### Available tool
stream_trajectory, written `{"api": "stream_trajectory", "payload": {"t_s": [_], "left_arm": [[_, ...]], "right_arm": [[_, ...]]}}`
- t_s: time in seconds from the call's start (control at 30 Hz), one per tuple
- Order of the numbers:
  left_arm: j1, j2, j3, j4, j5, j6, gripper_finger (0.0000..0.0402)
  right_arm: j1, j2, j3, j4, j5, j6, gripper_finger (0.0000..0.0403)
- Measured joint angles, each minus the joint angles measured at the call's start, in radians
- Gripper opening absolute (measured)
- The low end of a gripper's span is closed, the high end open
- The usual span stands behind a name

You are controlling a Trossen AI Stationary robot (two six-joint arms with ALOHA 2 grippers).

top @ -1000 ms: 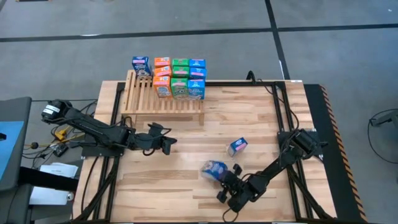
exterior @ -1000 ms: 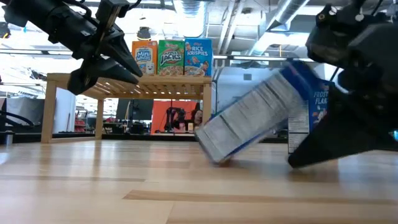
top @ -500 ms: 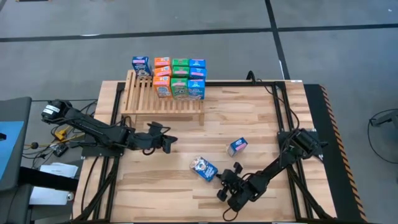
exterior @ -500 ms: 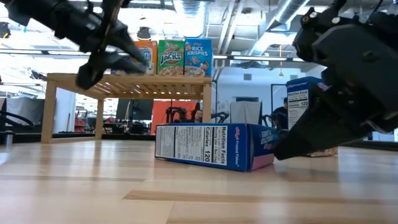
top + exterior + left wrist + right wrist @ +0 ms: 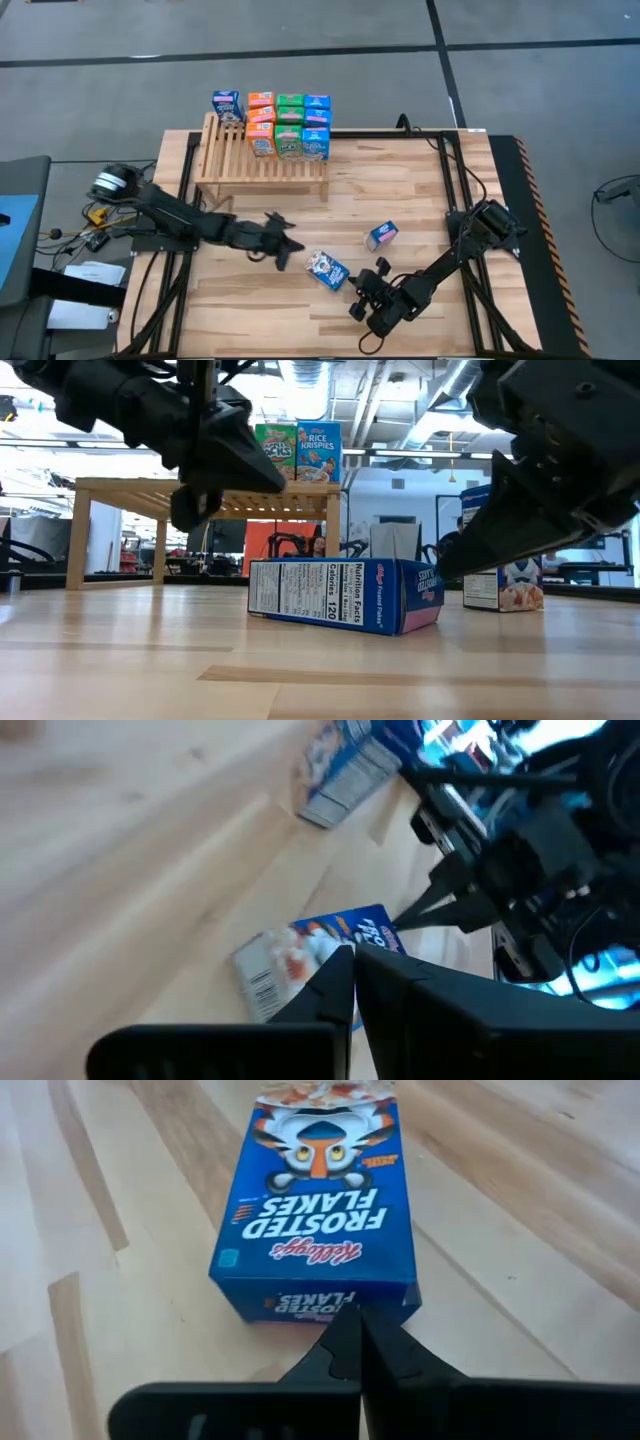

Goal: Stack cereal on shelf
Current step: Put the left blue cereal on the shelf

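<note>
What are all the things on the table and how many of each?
Cereal boxes on the shelf: about ten, blue, orange and green, packed at the far edge of the rack; the exact number is hard to tell.
Fallen Frosted Flakes box: one, blue, lying flat on the table between the two grippers.
Second loose box: one, blue, on the table right of centre.
Shelf: one, light wood slats, at the far left of the table.
Table: one, pale wood planks.
Left gripper: one, dark, shut, just left of the fallen box.
Right gripper: one, dark, shut, just right of the fallen box.
</note>
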Motion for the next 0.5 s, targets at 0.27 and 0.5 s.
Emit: {"api": "stream_trajectory", "payload": {"t_s": [0.27,0.5], "left_arm": [[-0.050,0.207,0.152,-0.016,0.028,0.108,0.0000],[-0.040,0.244,0.154,-0.047,-0.082,0.027,0.0000]], "right_arm": [[0.002,0.000,0.000,0.006,-0.022,0.007,0.0010],[0.009,0.000,0.000,0.005,-0.022,0.022,0.0011]]}}
